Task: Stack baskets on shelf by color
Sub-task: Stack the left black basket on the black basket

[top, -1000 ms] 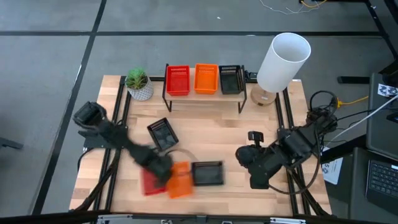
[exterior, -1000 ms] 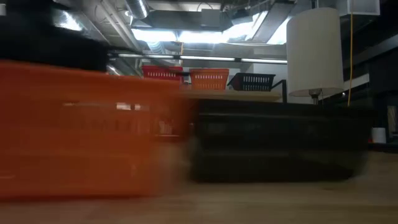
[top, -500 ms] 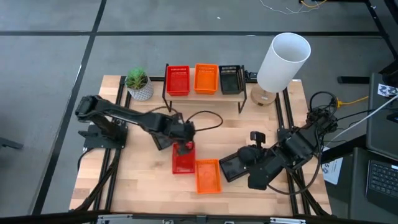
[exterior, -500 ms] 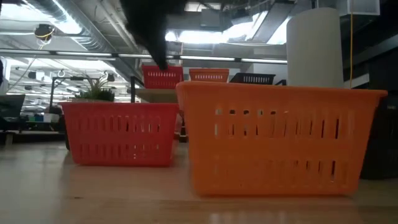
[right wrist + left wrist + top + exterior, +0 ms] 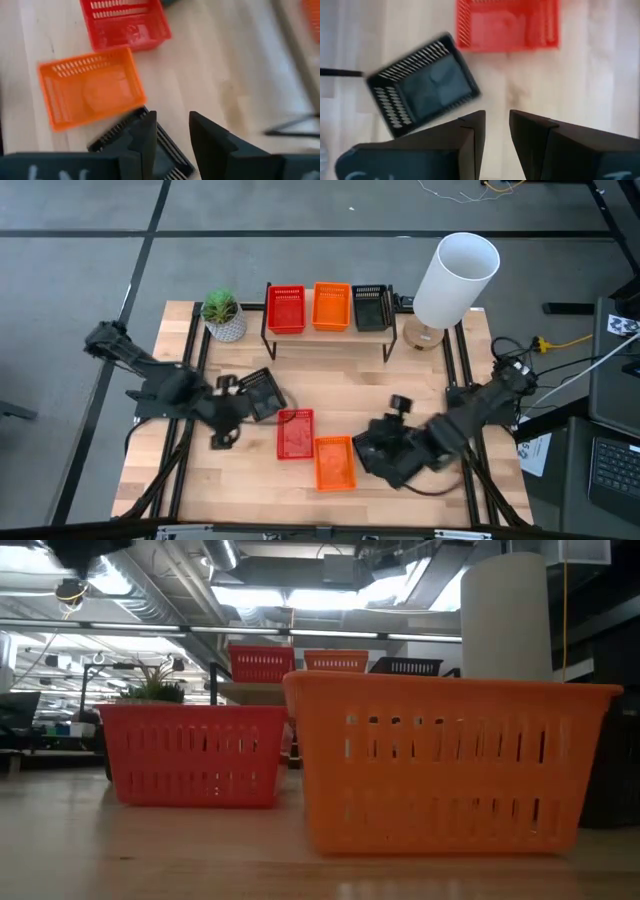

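Fingers of the left gripper stand a narrow gap apart with nothing between them, above bare desk just beside a black plastic mesh basket lying askew. Right gripper fingers are likewise slightly parted, hanging high above another black mesh basket. A red mesh basket and an orange mesh basket sit near each other mid-desk. On the low wooden shelf with black legs stand three baskets in a row: red, orange, black. A potted green plant and white-shaded lamp flank the shelf.
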`<action>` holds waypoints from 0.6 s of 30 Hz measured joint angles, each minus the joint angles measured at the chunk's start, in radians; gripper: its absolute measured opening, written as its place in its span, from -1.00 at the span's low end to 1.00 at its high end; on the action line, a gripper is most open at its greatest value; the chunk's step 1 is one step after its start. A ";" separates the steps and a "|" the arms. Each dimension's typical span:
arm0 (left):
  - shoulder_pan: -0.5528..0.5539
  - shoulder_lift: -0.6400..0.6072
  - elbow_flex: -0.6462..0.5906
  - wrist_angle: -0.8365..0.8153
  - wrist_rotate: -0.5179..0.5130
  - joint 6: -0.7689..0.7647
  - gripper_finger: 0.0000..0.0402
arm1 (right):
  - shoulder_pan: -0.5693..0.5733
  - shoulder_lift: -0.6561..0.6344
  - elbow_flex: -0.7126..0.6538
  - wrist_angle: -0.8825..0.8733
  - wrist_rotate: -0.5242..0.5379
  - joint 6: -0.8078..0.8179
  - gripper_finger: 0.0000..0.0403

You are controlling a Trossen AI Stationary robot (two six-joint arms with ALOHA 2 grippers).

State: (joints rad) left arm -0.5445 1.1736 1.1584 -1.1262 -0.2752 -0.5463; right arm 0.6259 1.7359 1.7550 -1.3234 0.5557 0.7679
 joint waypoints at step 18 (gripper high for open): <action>-0.345 -0.387 -0.619 0.611 -0.567 0.036 -0.60 | -0.281 0.285 -0.101 0.910 -0.324 -0.644 -0.43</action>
State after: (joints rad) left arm -0.8891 0.7867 0.5396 -0.5149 -0.8424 -0.5103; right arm 0.3445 2.0208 1.6538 -0.4131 0.2319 0.1244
